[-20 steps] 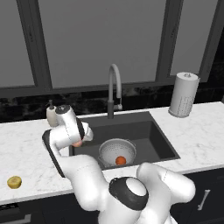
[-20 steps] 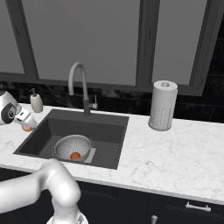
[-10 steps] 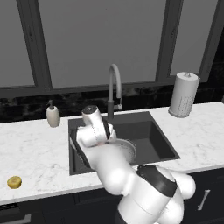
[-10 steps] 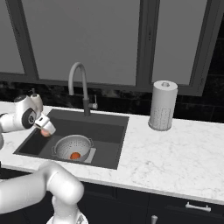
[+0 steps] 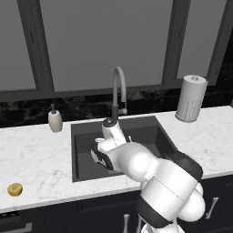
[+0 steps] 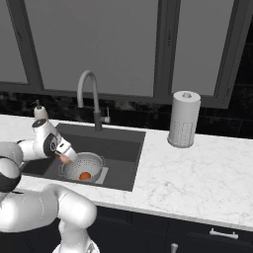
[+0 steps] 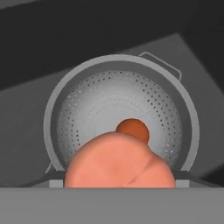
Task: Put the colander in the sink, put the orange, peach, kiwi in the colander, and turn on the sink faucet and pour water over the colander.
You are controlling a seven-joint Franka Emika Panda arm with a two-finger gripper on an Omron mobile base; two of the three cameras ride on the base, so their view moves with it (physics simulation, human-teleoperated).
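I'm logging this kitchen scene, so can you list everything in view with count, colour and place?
sink: one, dark grey, set in the counter.
colander: one, silver-grey, in the sink.
orange: one, reddish-orange, in the colander.
peach: one, salmon-pink, in the gripper over the colander.
kiwi: one, yellow-olive, on the counter's front left.
sink faucet: one, grey, behind the sink.
soap dispenser: one, beige, left of the sink.
paper towel roll: one, white, right of the sink.
counter: one, white marble.
gripper: one, holding the peach.
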